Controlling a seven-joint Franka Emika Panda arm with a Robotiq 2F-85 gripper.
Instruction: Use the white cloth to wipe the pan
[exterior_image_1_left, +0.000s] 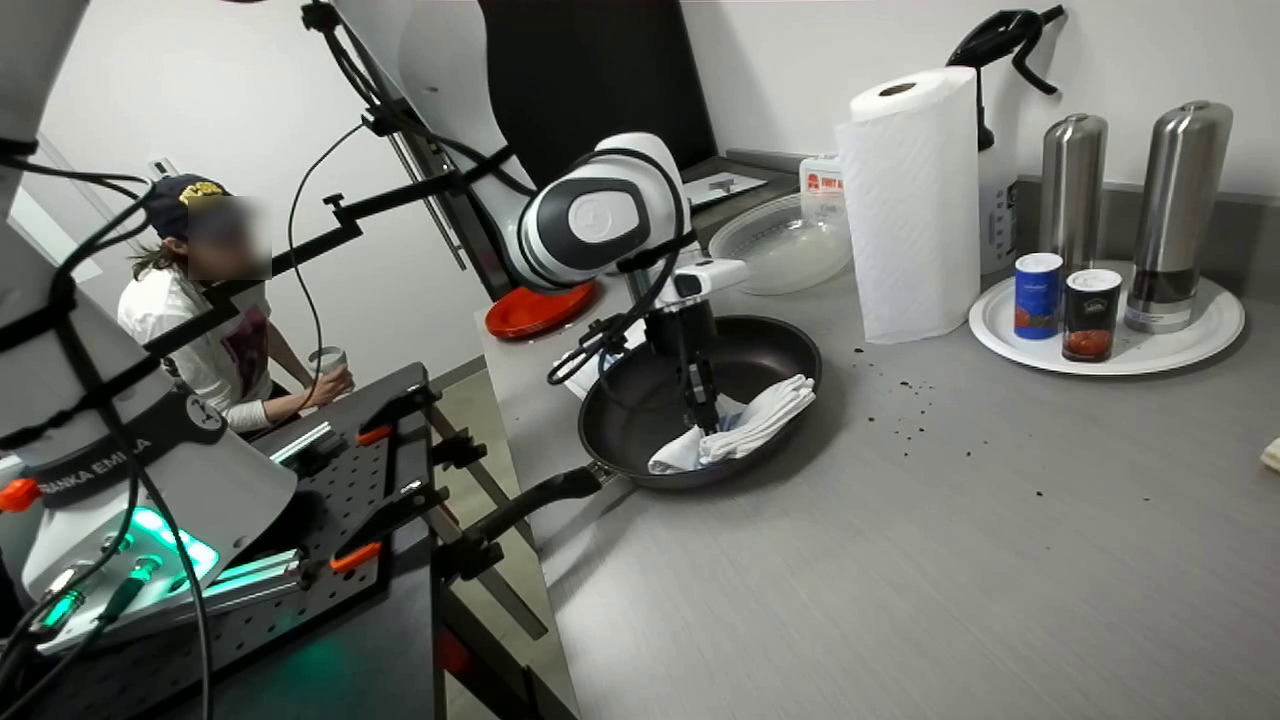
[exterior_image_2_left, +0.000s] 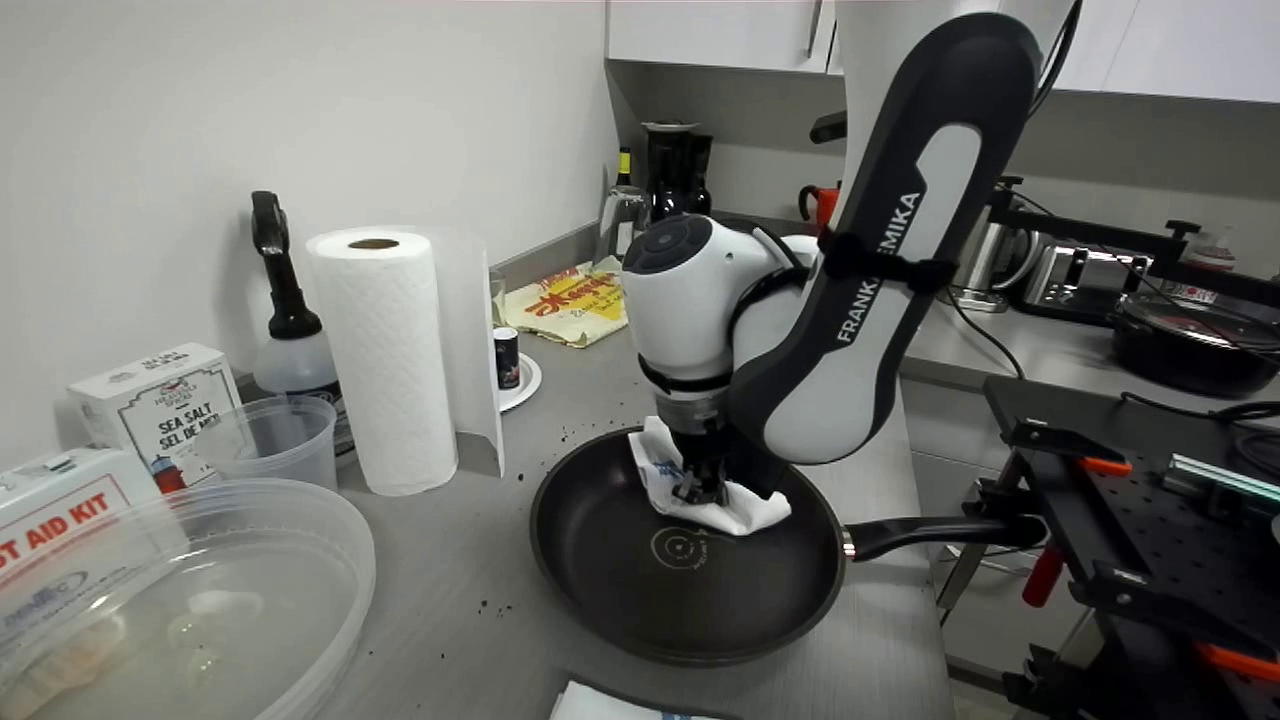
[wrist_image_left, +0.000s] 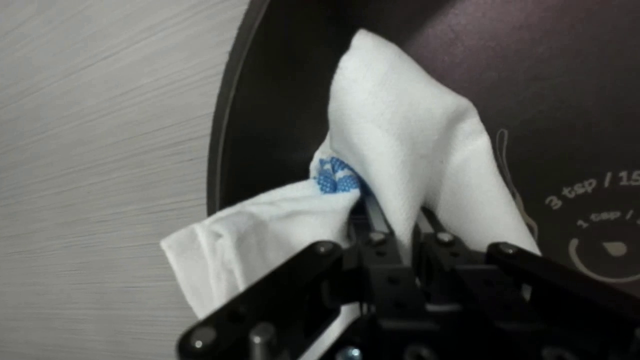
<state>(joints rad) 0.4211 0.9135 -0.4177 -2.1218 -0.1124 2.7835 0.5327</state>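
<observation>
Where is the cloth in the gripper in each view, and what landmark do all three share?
In an exterior view: cloth right of and below centre, near side of the pan.
In an exterior view: cloth slightly right of and below centre, far side of the pan.
In the wrist view: cloth across the centre.
Shared landmark: the pan.

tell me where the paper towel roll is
In an exterior view, the roll stands on the counter, left of the pan, beside the spray bottle.
</observation>
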